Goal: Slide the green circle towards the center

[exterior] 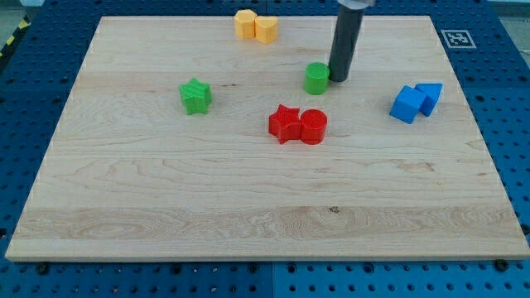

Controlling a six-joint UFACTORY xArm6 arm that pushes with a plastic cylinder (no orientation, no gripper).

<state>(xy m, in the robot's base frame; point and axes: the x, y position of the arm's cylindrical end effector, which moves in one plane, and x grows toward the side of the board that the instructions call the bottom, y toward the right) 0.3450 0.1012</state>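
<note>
The green circle point(315, 78) is a short cylinder standing on the wooden board point(166, 190), right of the middle and toward the view's top. My tip point(338, 79) is at the lower end of the dark rod, right beside the green circle on its right side, touching it or nearly so. The rod rises to the view's top edge.
A green star point(196, 96) lies left of the middle. A red star point(285, 123) and a red circle point(313, 127) sit together below the green circle. Two yellow blocks point(255, 26) are at the top. Two blue blocks point(416, 102) are at the right.
</note>
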